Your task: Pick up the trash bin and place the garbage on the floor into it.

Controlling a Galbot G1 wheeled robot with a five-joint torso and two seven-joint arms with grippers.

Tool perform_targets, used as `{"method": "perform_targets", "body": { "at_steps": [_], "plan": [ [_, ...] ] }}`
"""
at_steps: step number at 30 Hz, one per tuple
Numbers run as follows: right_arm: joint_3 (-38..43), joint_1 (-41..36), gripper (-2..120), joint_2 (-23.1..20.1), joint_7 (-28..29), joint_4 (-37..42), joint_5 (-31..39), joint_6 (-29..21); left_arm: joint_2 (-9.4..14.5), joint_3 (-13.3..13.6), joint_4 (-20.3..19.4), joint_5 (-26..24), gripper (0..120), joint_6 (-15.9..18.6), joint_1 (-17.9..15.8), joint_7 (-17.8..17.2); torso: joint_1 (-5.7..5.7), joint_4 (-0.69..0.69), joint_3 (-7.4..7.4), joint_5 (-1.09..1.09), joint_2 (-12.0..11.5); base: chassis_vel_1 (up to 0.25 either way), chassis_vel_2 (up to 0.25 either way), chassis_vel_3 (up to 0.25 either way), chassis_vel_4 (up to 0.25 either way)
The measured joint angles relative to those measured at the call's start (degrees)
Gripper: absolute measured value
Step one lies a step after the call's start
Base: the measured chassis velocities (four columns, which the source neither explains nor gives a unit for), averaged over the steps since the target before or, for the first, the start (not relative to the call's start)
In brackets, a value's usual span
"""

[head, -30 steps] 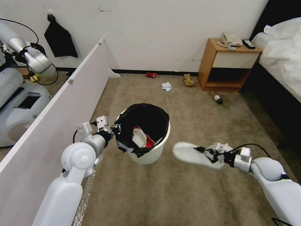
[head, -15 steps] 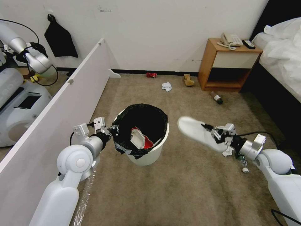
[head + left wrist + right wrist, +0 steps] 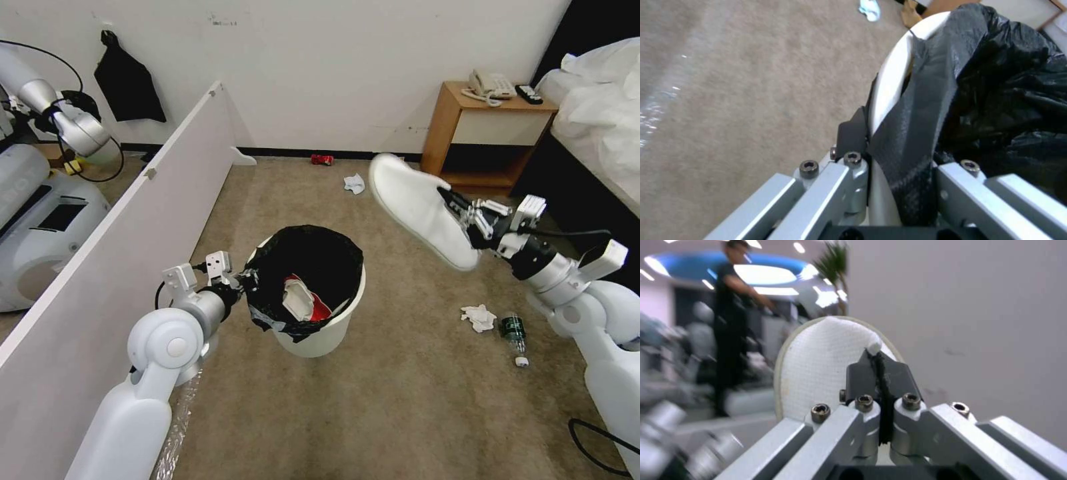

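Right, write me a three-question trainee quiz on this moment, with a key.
1. True or false: the left hand is shut on the rim of the trash bin.
2. Multiple choice. The right hand holds: A) a plastic bottle, B) a white slipper, C) a red can.
3. Short answer: name two pieces of garbage lying on the floor near the right arm.

Key
1. True; its fingers pinch the rim and the black bag folded over it.
2. B; the slipper is raised in the air, to the right of the bin.
3. A crumpled white tissue and a plastic bottle.
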Motion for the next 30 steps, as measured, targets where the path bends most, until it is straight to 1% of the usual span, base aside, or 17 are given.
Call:
{"method": "perform_targets", "body": {
  "at_steps": [2, 3, 4, 5, 6, 7, 10, 11, 13, 14, 15, 16, 18, 21, 23, 27, 30],
  "plan": [
    [-1.21, 0.9, 0, -0.09, 0.29, 1.79, 3.05, -0.73, -0.16, 1.14, 0.19, -0.13, 4, -0.01, -0.29, -0.08, 0.0, 0.0, 0.0, -0.01, 0.0, 0.0, 0.0, 0.0, 0.0],
    [-2.53, 1.92, 0, -0.05, 0.24, 3.0, 5.16, -1.44, -0.31, 2.69, 0.35, -0.38, 4, -0.22, -0.54, -0.08, 0.0, 0.01, 0.0, -0.01, 0.0, 0.0, 0.0, 0.0, 0.0],
    [-3.42, 2.59, 0, 0.02, -0.23, 3.42, 6.12, -1.9, -0.32, 3.96, 0.65, -0.6, 4, -0.47, -0.86, 0.1, 0.0, 0.02, 0.0, 0.0, 0.0, 0.0, 0.0, 0.0, 0.0],
    [-3.42, 2.59, 0, 0.02, -0.23, 3.42, 6.12, -1.9, -0.32, 3.96, 0.65, -0.6, 4, -0.47, -0.86, 0.1, 0.0, 0.02, 0.0, 0.0, 0.0, 0.0, 0.0, 0.0, 0.0],
    [-4.18, 3.16, 0, 0.07, -1.03, 3.5, 6.88, -2.19, -0.32, 5.7, 1.27, -0.8, 4, -1.01, -1.53, 0.36, 0.0, 0.01, 0.0, 0.01, 0.0, 0.0, 0.0, 0.0, 0.0],
    [-4.18, 3.16, 0, 0.07, -1.03, 3.5, 6.88, -2.19, -0.32, 5.7, 1.27, -0.8, 4, -1.01, -1.53, 0.36, 0.0, 0.01, 0.0, 0.01, 0.0, 0.0, 0.0, 0.0, 0.0],
    [-5.59, 3.54, 0, 0.61, -2.7, 3.33, 8.39, -2.5, -1.15, 11.03, 3.33, -1.05, 4, -2.8, -3.66, 1.17, 0.0, 0.0, 0.0, 0.01, 0.0, 0.0, 0.0, 0.0, 0.0],
    [-5.59, 3.54, 0, 0.61, -2.7, 3.33, 8.39, -2.5, -1.15, 11.03, 3.33, -1.05, 4, -2.8, -3.66, 1.17, 0.0, 0.0, 0.0, 0.01, 0.0, 0.0, 0.0, 0.0, 0.0],
    [-6.56, 3.56, 0, 1.31, -3.91, 2.59, 8.82, -2.51, -2.17, 14.73, 4.61, -1.52, 4, -3.75, -6.03, 1.18, 0.0, 0.01, 0.0, 0.01, 0.0, 0.0, 0.0, 0.0, 0.0],
    [-6.56, 3.56, 0, 1.31, -3.91, 2.59, 8.82, -2.51, -2.17, 14.73, 4.61, -1.52, 4, -3.75, -6.03, 1.18, 0.0, 0.01, 0.0, 0.01, 0.0, 0.0, 0.0, 0.0, 0.0],
    [-6.81, 3.49, 0, 1.63, -4.93, 2.24, 8.83, -2.49, -3.07, 17.25, 6.03, -2.2, 4, -4.0, -8.5, 0.6, 0.0, 0.0, 0.0, 0.01, 0.0, 0.0, 0.0, 0.0, 0.0],
    [-6.81, 3.49, 0, 1.63, -4.93, 2.24, 8.83, -2.49, -3.07, 17.25, 6.03, -2.2, 4, -4.0, -8.5, 0.6, 0.0, 0.0, 0.0, 0.01, 0.0, 0.0, 0.0, 0.0, 0.0],
    [-6.91, 3.53, 0, 2.03, -6.36, 1.87, 8.8, -2.57, -4.79, 20.32, 8.51, -3.73, 4, -4.14, -12.39, -0.62, 0.0, -0.01, 0.0, 0.02, 0.0, 0.0, 0.0, 0.0, 0.0],
    [-6.92, 3.68, 0, 2.15, -6.95, 1.71, 8.81, -2.68, -5.41, 21.29, 9.35, -4.59, 4, -4.25, -13.74, -1.15, 0.0, -0.01, 0.0, 0.02, 0.0, 0.0, 0.0, 0.0, 0.0],
    [-6.9, 3.8, 0, 2.67, -8.44, 1.25, 8.66, -2.79, -7.32, 23.02, 10.95, -5.94, 4, -4.43, -16.15, -1.85, 0.0, 0.01, 0.0, 0.02, 0.0, 0.0, 0.0, 0.0, 0.0],
    [-6.79, 3.48, 0, 3.06, -9.3, 0.89, 8.36, -2.79, -8.66, 23.63, 11.83, -6.61, 4, -4.5, -17.01, -2.21, 0.0, 0.0, 0.0, 0.01, 0.0, 0.0, 0.0, 0.0, 0.0],
    [-6.53, 3.15, 0, 3.35, -10.52, -0.02, 7.78, -2.77, -10.65, 24.23, 13.55, -6.69, 4, -4.75, -17.76, -2.21, 0.0, 0.0, 0.0, 0.01, 0.0, 0.0, 0.0, 0.0, 0.0]
  ]
}}
